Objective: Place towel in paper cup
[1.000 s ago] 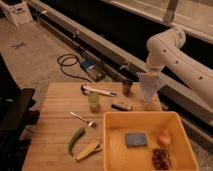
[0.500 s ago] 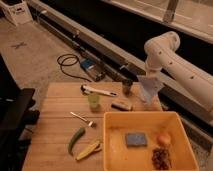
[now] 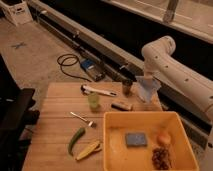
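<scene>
Lowered since the earlier frame, your gripper hangs clamped on the towel above the table's far right edge.

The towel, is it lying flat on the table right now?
No, the towel hangs in the air from the gripper, above the far right edge of the table.

Looks like a robotics lab or workshop space, not a home. Bare concrete floor with a coiled black cable lying just past the wooden tabletop, a long metal rail behind it, and a white robot arm whose gripper hangs over the tabletop's far right corner.
</scene>
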You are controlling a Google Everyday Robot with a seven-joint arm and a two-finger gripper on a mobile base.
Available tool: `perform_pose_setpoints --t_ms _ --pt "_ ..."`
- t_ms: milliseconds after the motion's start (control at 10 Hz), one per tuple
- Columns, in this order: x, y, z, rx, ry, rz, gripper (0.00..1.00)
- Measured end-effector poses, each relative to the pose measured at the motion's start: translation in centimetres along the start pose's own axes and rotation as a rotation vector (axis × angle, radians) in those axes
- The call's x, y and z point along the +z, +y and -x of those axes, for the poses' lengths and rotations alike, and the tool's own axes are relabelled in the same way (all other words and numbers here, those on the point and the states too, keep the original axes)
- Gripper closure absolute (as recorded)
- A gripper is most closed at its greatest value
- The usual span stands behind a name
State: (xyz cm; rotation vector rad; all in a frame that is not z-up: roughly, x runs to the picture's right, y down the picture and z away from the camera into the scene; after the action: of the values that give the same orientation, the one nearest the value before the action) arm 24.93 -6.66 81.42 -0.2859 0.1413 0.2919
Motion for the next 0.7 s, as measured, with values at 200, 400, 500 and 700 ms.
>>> perform_pose_setpoints --t_ms 200,400,500,700 --pt "1.7 0.6 0.7 0.007 -0.001 -0.003 1.00" --pt "2.9 1.2 0.9 0.035 0.004 -0.002 0.97" --pt "3.2 1.6 0.7 0.054 0.016 -0.003 0.87" --pt "2.7 2.4 0.4 0.088 0.029 -0.017 0.69"
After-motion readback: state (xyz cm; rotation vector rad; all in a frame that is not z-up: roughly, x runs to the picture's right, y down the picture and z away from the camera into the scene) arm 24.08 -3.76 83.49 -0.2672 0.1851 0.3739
